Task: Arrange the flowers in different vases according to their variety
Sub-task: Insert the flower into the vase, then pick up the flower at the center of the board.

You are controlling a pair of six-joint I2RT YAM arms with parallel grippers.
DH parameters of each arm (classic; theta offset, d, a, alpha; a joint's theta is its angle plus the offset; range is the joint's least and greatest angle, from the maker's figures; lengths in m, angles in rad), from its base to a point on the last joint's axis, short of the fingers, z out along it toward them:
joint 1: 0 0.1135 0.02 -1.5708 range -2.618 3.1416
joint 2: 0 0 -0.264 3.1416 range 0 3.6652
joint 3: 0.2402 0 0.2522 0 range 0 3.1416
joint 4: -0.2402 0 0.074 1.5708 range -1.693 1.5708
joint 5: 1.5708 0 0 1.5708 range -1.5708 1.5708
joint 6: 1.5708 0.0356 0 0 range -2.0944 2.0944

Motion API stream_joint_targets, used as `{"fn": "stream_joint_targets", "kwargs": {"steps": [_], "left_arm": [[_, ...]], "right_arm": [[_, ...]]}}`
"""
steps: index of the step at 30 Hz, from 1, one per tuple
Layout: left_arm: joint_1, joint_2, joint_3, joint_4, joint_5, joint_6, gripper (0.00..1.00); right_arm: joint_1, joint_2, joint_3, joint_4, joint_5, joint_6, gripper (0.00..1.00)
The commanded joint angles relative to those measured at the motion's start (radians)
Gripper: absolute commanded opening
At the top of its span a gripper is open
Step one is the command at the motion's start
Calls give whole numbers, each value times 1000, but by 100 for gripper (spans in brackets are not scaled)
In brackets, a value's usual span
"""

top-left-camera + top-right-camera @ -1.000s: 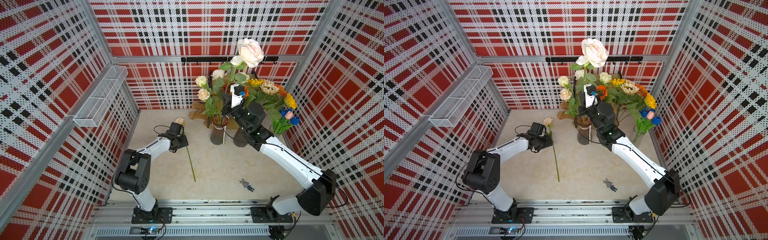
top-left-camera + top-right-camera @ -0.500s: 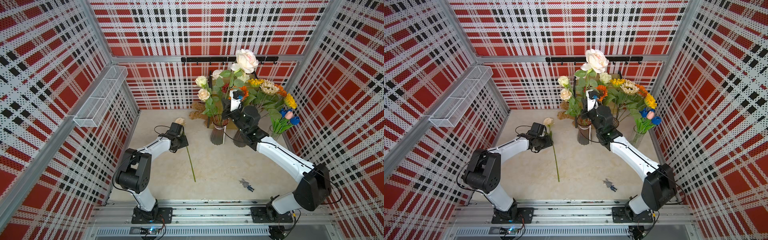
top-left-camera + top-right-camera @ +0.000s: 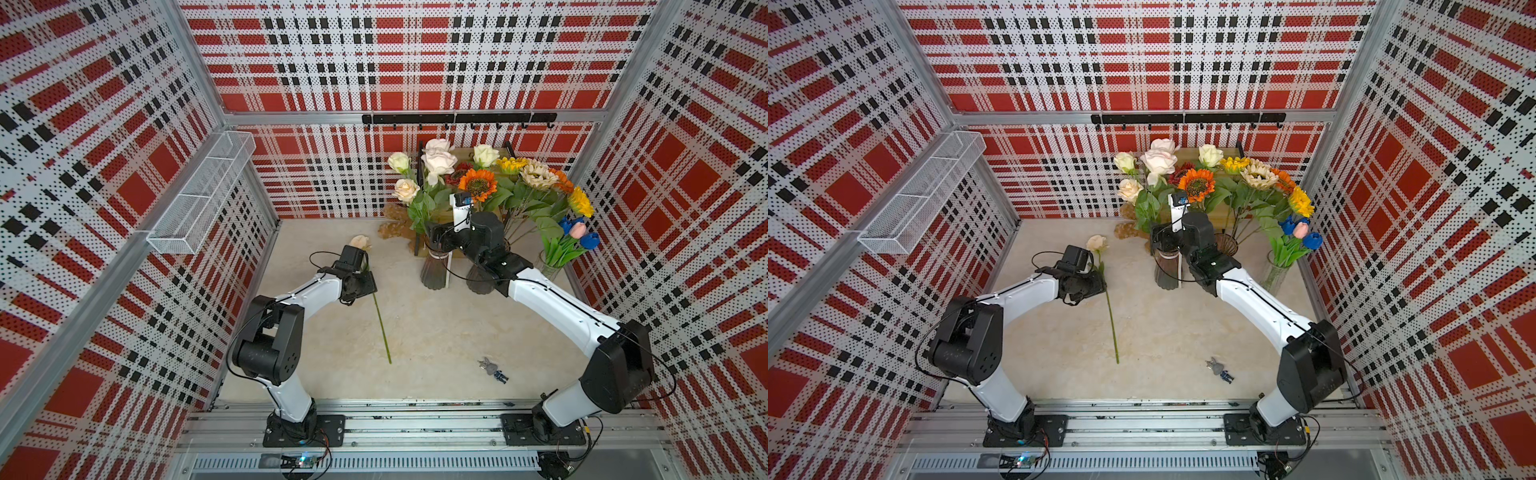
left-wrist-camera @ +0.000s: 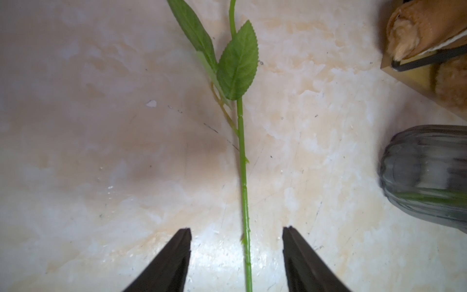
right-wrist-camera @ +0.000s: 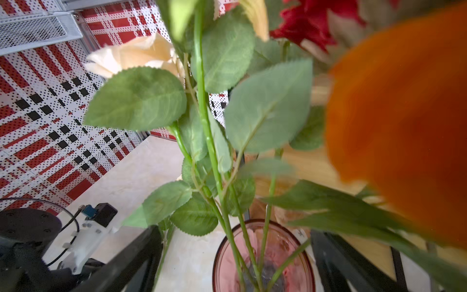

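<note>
One cream rose (image 3: 360, 242) lies on the floor, its green stem (image 4: 243, 177) running between the fingers of my open left gripper (image 4: 236, 231), which touch nothing. My right gripper (image 5: 235, 232) stands open just above a ribbed purple vase (image 5: 280, 250) holding several rose stems. The large white rose (image 3: 438, 160) stands in that vase (image 3: 434, 272) with the other roses. Sunflowers (image 3: 478, 185) fill the second ribbed vase (image 3: 478, 282), partly hidden by my right arm. Blue and pink tulips (image 3: 577, 232) sit in the clear cylinder (image 3: 550, 266).
A white wire basket (image 3: 199, 195) hangs on the left wall. A small toy figure (image 3: 492, 370) lies on the floor near the front right. A brown plush (image 3: 392, 220) and a wooden board stand behind the vases. A black hook rail (image 3: 457, 118) crosses the back wall.
My right gripper lowered the large white rose into the rose vase and opened, letting it go. The left arm has not moved.
</note>
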Motion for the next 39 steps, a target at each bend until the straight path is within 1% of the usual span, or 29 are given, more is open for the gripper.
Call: {"fn": "stream_joint_targets", "kwargs": {"steps": [1,3,7,14,17,19,23,30,33,36,39], "left_arm": [[1,21,43,13,9,12,63],[-1,36,61,11,9,14,62],[-18,81,120,-32,-30,20,61],[-70,203,266,-154,-121,29,55],[-94,253,337,-226,-172,45,54],[-103,280,365,-258,-177,48,54],[-115,312,381,-310,-201,49,52],[-116,329,350,-321,-200,41,49],[-121,350,352,-312,-192,37,43],[-126,378,362,-310,-196,40,31],[-130,396,371,-311,-200,41,23]], "right_arm": [[-2,-101,-38,-154,12,99,100],[-1,-145,-78,-194,7,124,100],[1,-239,-160,-230,-26,143,100],[6,-393,-256,-310,11,180,100],[6,-443,-299,-309,11,203,100],[5,-466,-324,-311,17,214,100],[6,-489,-343,-323,27,218,100],[7,-485,-348,-327,23,207,100],[6,-478,-347,-325,13,207,100],[7,-476,-346,-325,9,210,100],[5,-478,-355,-321,6,215,100]]}}
